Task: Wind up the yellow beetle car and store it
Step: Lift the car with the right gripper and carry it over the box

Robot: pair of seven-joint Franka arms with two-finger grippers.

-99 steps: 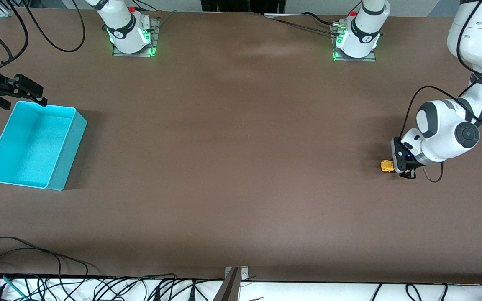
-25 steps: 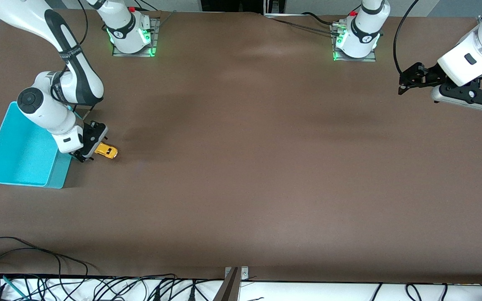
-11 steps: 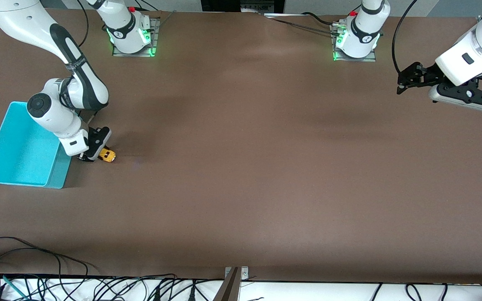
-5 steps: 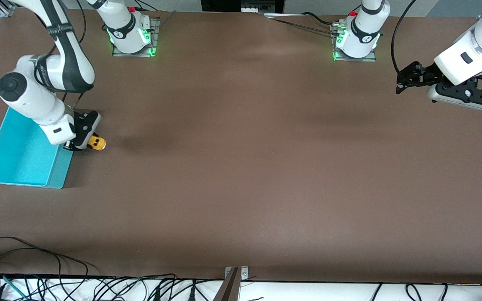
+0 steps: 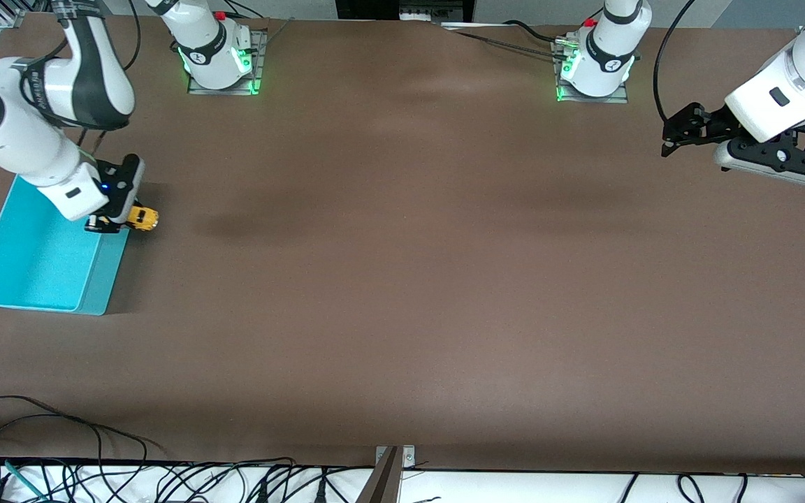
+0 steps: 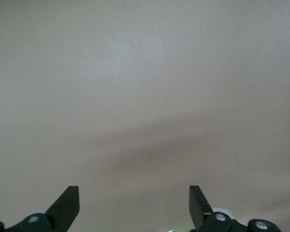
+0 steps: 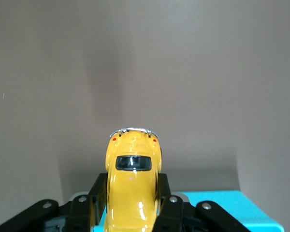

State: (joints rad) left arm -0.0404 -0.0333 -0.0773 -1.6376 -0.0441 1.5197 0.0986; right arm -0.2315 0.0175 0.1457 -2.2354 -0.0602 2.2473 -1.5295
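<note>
Gripping the yellow beetle car (image 5: 142, 218) above the turquoise bin (image 5: 39, 265) rim, right gripper (image 5: 117, 220); left gripper (image 5: 669, 143) waits, fingers apart.

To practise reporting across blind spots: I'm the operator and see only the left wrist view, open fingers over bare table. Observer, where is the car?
Observer: The car is at the right arm's end of the table, held in the air by the right gripper, which is shut on it.
Operator: Is it in the bin?
Observer: No. It hangs by the bin's wall; the right wrist view shows a bin corner under the fingers.
Operator: Is my gripper near any of that?
Observer: No. The left gripper waits over the left arm's end of the table.
</note>
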